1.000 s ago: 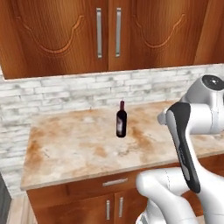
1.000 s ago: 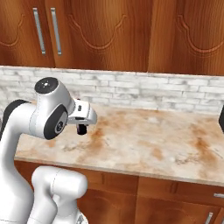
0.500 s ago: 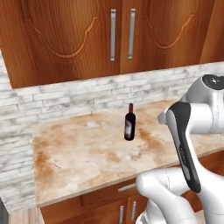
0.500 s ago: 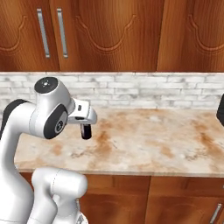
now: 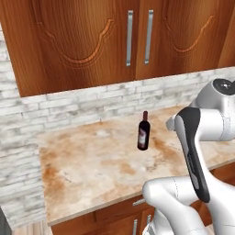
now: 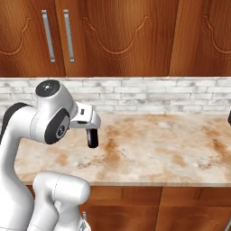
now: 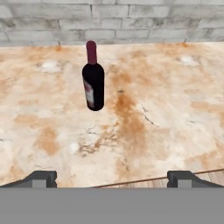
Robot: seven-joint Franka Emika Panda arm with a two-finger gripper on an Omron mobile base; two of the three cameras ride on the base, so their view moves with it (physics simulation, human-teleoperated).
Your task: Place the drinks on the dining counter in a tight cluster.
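One of the drinks, a dark wine bottle with a red neck, stands upright on a marbled counter backed by a white brick wall. In the hand view the wine bottle is ahead and left of centre, well beyond my gripper. The gripper is open, its fingertips wide apart with nothing between them. From the right base view the bottle's dark lower body shows just below my hand, which hides its neck. The dining counter is out of view.
Wooden wall cabinets with metal handles hang above the brick backsplash. Drawers and doors sit under the counter's front edge. A dark object peeks in at the right edge of the counter.
Both base views have shifted as the base drives: the counter and bottle now appear closer and further right in the left view. The bottle stands where it was. The gripper stays open.
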